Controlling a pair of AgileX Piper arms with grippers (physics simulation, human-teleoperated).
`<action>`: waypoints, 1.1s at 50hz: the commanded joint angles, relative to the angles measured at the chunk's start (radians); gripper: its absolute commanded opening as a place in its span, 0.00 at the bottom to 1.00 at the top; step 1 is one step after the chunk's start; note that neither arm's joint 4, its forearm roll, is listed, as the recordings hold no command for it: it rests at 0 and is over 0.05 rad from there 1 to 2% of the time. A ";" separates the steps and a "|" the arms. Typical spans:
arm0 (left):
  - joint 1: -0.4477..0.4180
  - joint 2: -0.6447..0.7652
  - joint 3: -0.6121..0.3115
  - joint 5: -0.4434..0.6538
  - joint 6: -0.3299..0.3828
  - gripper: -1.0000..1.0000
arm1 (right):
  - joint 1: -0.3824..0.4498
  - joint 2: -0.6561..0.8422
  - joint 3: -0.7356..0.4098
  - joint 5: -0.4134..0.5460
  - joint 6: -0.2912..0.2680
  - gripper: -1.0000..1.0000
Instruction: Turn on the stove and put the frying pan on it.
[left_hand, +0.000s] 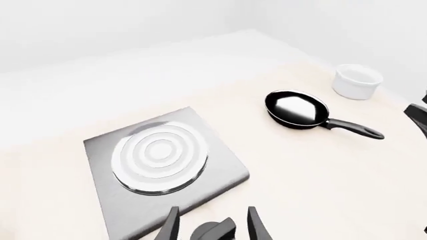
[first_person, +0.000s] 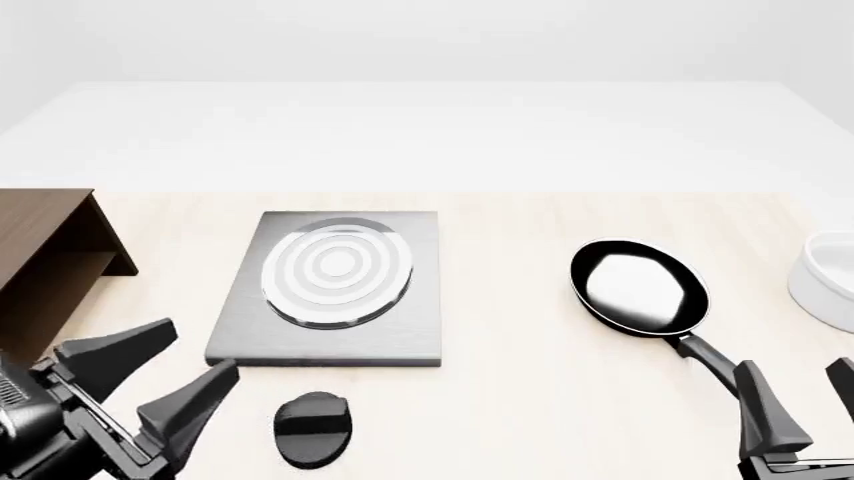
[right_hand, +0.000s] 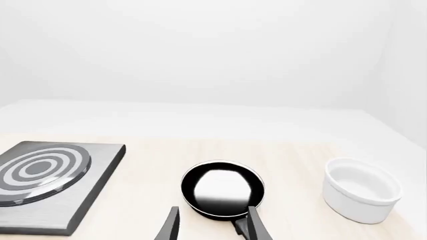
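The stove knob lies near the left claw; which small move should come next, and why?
Probably lower the open left claw onto the black knob and close on it. The knob sits untouched in front of the stove, between the claw's fingers in the left wrist view, and the frying pan is off the burner.

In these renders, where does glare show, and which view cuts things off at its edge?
Front view: a bright white reflection fills the frying pan; the white bowl and wooden shelf are cropped. Left wrist view: the same glare in the pan, the stove rings shine. Right wrist view: the stove runs off the edge.
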 joint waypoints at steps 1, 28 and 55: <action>0.169 -0.241 0.100 0.048 -0.008 1.00 | -0.003 -0.003 0.000 0.003 0.002 1.00; 0.497 -0.391 0.302 -0.105 -0.064 1.00 | -0.020 -0.002 0.001 0.006 -0.009 1.00; 0.530 -0.391 0.302 -0.116 -0.087 1.00 | -0.071 0.579 -0.251 -0.063 0.136 1.00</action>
